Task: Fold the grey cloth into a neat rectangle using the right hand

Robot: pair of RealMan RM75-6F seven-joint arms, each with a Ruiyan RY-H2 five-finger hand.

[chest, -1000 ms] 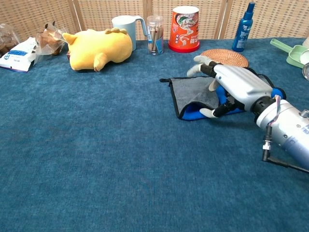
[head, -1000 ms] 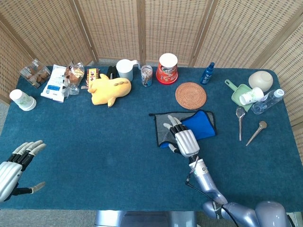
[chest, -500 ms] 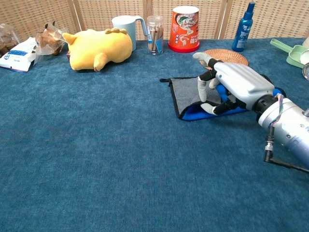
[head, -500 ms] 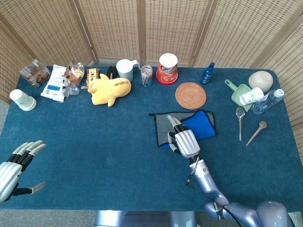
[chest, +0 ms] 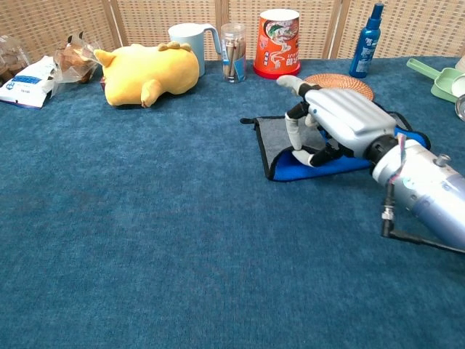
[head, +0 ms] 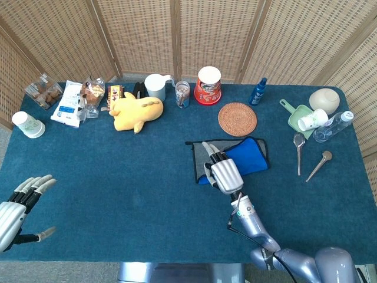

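The right hand (chest: pixel 330 127) is curling its fingers down on the grey cloth (chest: pixel 280 142), lying mid tabletop (head: pixel 118 177). The left hand (head: pixel 15 206) is held open at 8 o'clock. No writing is readable

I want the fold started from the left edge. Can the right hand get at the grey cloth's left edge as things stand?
Probably yes: the right hand already rests on the grey cloth, fingertips down, and nothing lies between it and the bare left edge.
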